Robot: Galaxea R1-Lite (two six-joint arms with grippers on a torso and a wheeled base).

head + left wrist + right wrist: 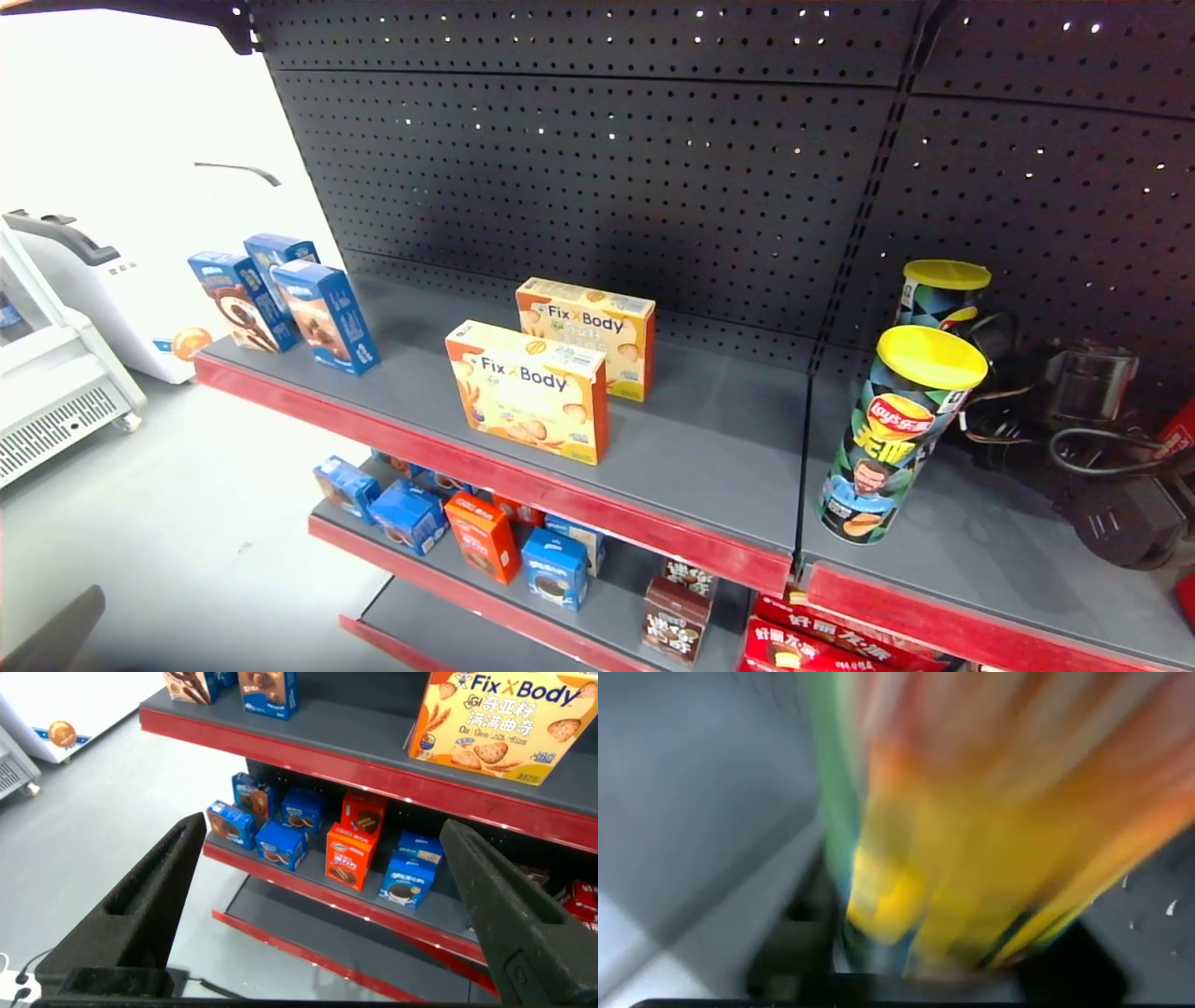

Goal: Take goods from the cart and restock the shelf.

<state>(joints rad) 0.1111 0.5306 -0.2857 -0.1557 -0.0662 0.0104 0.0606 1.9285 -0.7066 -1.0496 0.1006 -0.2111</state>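
A tall chip can (901, 439) with a yellow lid stands slightly tilted on the grey upper shelf (719, 448), right of the upright divider. My right gripper (980, 411) comes in from the right behind it and is opening around the can; the can (990, 831) is a close blur in the right wrist view. A second chip can (941, 294) stands just behind, near the pegboard. My left gripper (322, 831) hangs open and holds nothing, out in front of the lower shelf (308, 891) of small boxes.
Two yellow-orange biscuit boxes (532, 390) (588, 338) stand mid-shelf, and blue boxes (280, 299) at the shelf's left end. Free shelf lies between the biscuit boxes and the cans. Small blue and orange boxes (481, 537) line the lower shelf. A white freezer (56, 373) stands at the left.
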